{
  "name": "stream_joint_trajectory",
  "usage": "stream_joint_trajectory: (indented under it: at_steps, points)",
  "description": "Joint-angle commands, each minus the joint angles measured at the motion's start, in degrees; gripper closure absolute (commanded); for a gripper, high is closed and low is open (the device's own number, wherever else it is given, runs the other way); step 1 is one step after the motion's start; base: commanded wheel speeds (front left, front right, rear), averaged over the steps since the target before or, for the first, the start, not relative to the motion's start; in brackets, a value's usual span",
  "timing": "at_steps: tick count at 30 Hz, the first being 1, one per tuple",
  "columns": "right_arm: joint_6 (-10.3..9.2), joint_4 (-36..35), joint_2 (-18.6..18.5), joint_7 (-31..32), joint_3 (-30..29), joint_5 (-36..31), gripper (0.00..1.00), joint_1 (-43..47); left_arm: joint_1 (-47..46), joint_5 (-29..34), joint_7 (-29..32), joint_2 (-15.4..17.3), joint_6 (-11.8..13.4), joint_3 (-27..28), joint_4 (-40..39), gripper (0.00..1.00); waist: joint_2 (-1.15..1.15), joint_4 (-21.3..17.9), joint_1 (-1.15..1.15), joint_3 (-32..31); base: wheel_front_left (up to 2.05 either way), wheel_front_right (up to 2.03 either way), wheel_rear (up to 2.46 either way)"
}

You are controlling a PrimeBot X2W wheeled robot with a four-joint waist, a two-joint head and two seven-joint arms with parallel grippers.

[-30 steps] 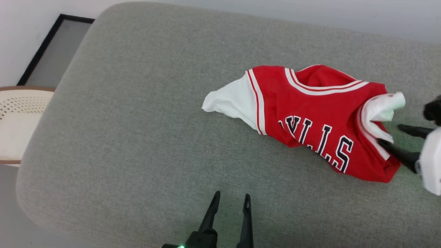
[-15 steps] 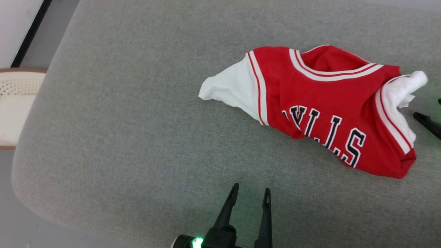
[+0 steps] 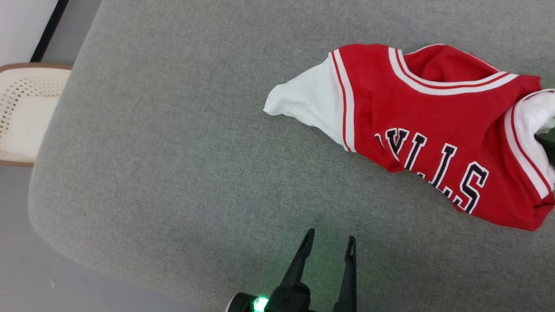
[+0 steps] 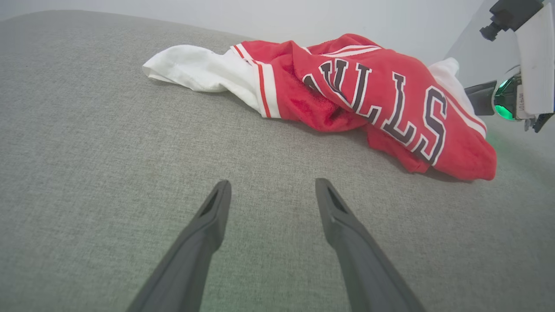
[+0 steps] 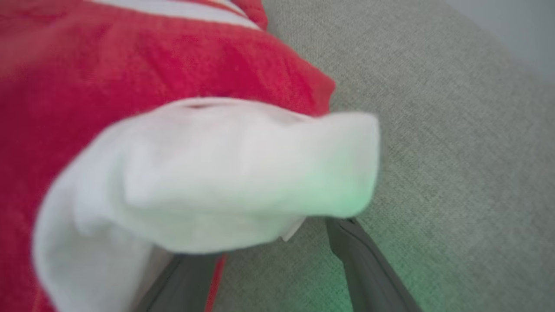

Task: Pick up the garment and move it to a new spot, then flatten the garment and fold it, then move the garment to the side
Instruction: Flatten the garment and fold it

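The garment [image 3: 433, 112], a red jersey with white side panels and black lettering, lies crumpled on the right half of a grey cushion [image 3: 173, 151]. It also appears in the left wrist view [image 4: 368, 99]. My left gripper [image 3: 329, 236] hangs open over bare cushion near the front edge, well short of the garment [image 4: 269, 184]. My right gripper [image 5: 264, 242] is open at the garment's right end, where a white fold [image 5: 243, 173] bulges over its fingers and hides the left tip. One of its dark fingers [image 4: 479, 97] points at that fold.
The cushion's rounded edge runs down the left and along the front, with grey floor [image 3: 26, 260] beyond. A pale basket with a brown rim stands off the left edge. A white wall lies behind.
The head camera has shifted, so the whole picture slid. My right gripper has moved lower at the garment's white right end, and the fold there has settled. The garment lies as before.
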Motion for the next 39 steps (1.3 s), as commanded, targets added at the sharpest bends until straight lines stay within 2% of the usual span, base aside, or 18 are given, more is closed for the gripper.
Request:
stream_joint_trajectory:
  at_steps: [1,4,5,6,7,8,19,33,39]
  points:
    - [-0.04,0.27,0.37,0.34,0.97,-0.07,0.0,-0.34,-0.53,-0.29,-0.02,-0.07,0.5,-0.34,-0.2,0.0,0.0,0.42,0.0,0.5,0.0,0.0,0.0]
    - [-0.03,0.18,0.53,0.7,2.5,0.03,0.0,-0.95,-0.96,-0.79,-0.02,-0.07,0.79,-0.84,-0.35,0.0,0.0,0.76,0.0,0.81,0.0,0.0,0.0]
    - [-0.03,0.07,0.52,0.63,3.0,0.19,0.16,-1.03,-1.03,-0.85,-0.02,-0.06,0.79,-0.91,-0.38,0.0,0.0,0.85,0.0,0.87,0.0,0.0,0.0]
    - [-0.02,-0.05,0.48,0.58,3.45,0.41,0.53,-1.07,-1.12,-0.87,-0.02,-0.05,0.88,-0.97,-0.41,0.0,0.0,0.92,0.0,0.9,0.0,0.0,0.0]
    - [0.0,-0.19,0.43,0.84,4.09,0.66,0.82,-1.1,-1.18,-1.02,-0.02,-0.05,0.99,-1.01,-0.42,0.0,0.0,0.98,0.0,0.88,0.0,0.0,0.0]
    - [0.0,-0.28,0.32,1.01,4.59,0.81,1.0,-1.2,-1.2,-1.14,-0.02,-0.05,1.05,-0.97,-0.44,0.0,0.0,1.02,0.0,0.85,0.0,0.0,0.0]
    - [-0.04,-0.49,-2.03,-4.12,4.51,5.42,1.0,-2.5,-1.42,-1.01,-0.02,-0.04,0.88,0.43,0.39,0.0,0.0,-0.99,0.0,-0.78,0.0,0.0,0.0]
    - [-0.04,-1.74,-12.47,-11.0,4.77,13.63,1.0,0.62,-3.63,0.41,-0.02,-0.04,-0.05,2.05,3.2,0.0,0.0,-7.86,0.0,-2.78,0.0,0.0,0.0]
    - [-0.03,2.08,-14.15,-13.45,5.24,18.4,1.0,3.18,-4.49,0.43,-0.02,-0.04,-0.15,1.77,4.17,0.0,0.0,-8.94,0.0,-2.43,0.0,0.0,0.0]
